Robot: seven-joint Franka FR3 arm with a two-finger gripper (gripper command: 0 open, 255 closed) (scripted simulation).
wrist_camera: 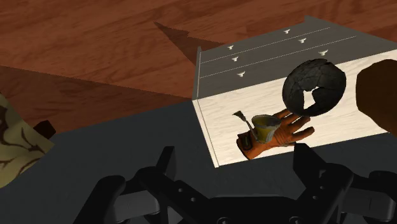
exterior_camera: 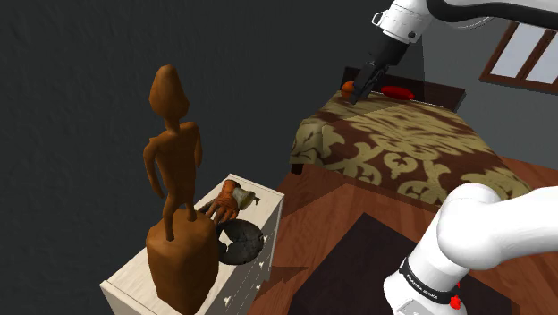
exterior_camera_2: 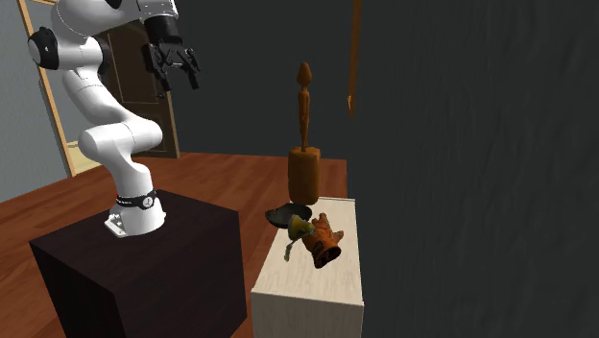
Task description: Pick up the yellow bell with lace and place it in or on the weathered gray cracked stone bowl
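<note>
Yellow bell [wrist_camera: 264, 127] beside glove [wrist_camera: 286, 135], outside grey bowl [wrist_camera: 324, 76]

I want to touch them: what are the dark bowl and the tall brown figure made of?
The bowl looks like grey stone: matte and cracked, with a chipped rim. The tall figure looks like carved wood, smooth and reddish brown, though maybe clay.
</note>
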